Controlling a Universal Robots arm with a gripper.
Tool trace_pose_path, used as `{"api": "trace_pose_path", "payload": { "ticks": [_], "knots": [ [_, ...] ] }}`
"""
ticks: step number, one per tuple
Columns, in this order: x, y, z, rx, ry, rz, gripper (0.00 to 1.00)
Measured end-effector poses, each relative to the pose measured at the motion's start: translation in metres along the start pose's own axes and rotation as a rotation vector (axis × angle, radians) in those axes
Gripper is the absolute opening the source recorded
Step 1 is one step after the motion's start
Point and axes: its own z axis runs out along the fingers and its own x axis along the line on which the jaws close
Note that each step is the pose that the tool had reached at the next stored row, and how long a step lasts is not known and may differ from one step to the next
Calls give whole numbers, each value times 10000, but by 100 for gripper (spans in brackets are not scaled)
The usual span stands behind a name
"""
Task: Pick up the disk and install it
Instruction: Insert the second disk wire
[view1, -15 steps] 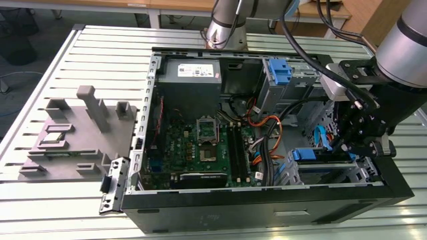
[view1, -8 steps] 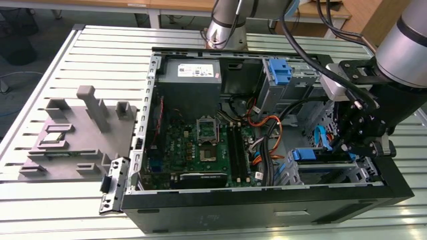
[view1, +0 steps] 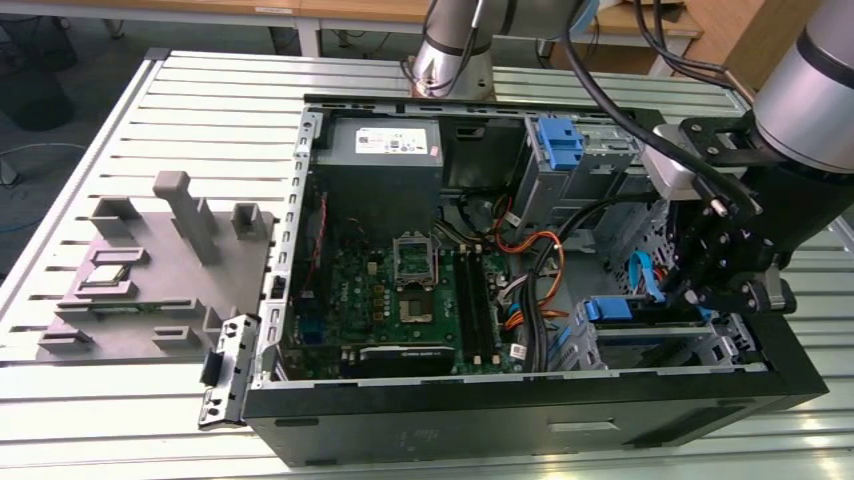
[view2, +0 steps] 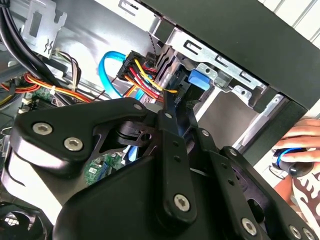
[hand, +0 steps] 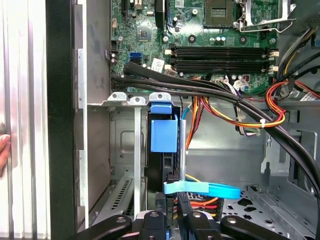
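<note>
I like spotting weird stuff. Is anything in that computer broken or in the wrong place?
Nothing looks broken. The computer case lies on its side with its cover off, cables draped loosely across the motherboard. The gripper is at the disk in its bay. A hand rests outside the case.

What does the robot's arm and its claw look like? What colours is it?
The arm is a fat silver-grey tube with black joints, and black cables loop along it. At its end sits the claw, mostly matte black. In the second wrist view it is built from flat, rounded links pinned together with shiny silver screws, tapering to two thin black bars.
</note>
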Motion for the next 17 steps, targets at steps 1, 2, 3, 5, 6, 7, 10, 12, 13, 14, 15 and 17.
{"api": "trace_pose_path", "payload": {
  "ticks": [1, 2, 3, 5, 6, 7, 10, 12, 13, 14, 15, 17],
  "knots": [
    [0, -1, -13, 0, 1, 0, 24],
    [0, -2, -23, 0, 1, 0, 24],
    [-3, -3, -26, 0, 0, 1, 24],
    [-10, -11, -29, 0, -1, 0, 24],
    [-14, -17, -30, 0, -1, 0, 24],
    [-18, -23, -30, 0, -1, 0, 24],
    [-29, -39, -29, 0, -2, 0, 24],
    [-37, -53, -29, 0, -6, 0, 24],
    [-42, -57, -29, 0, -9, 0, 24],
    [-47, -57, -28, 0, -16, 2, 24],
    [-51, -57, -28, 0, -23, 3, 24],
    [-57, -58, -27, 0, -38, 3, 24]
  ]
}}
